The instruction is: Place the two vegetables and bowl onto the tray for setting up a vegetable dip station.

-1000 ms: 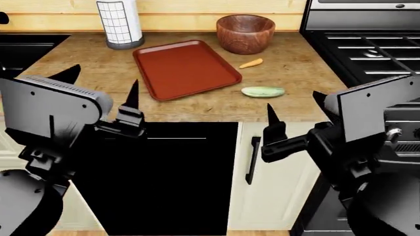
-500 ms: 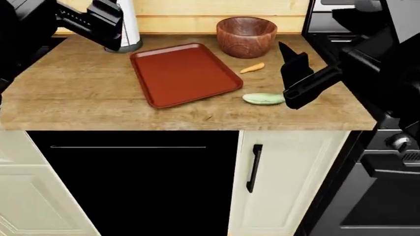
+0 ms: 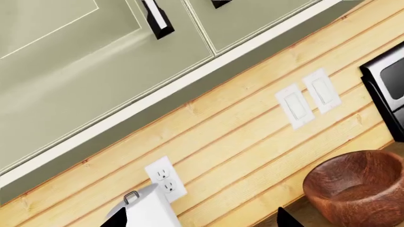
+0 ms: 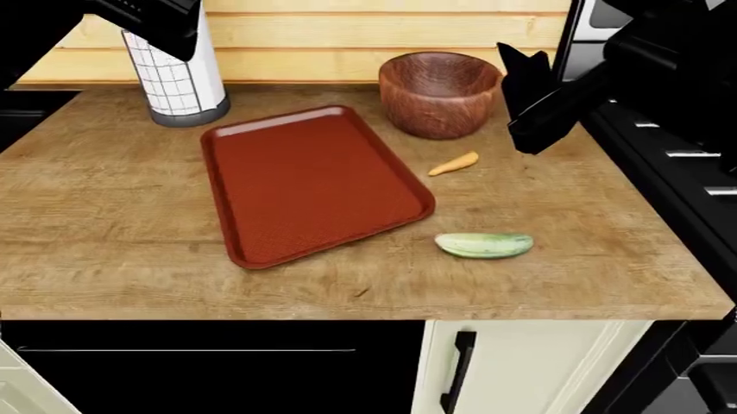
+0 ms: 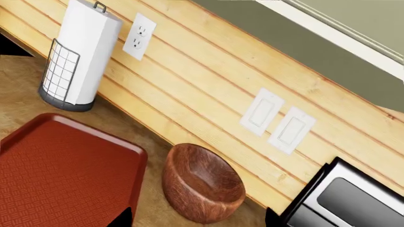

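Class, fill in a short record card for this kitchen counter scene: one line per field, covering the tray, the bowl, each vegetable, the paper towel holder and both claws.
tray: dark red tray on the wooden counter, nothing on it
bowl: brown wooden bowl near the wall, off the tray and apart from it
carrot: orange carrot on the counter between bowl and cucumber
cucumber: green cucumber near the counter's front edge, off the tray
paper towel holder: paper towel holder upright, behind the tray
left claw: left claw raised above the holder, holding nothing
right claw: right claw raised beside the bowl, holding nothing
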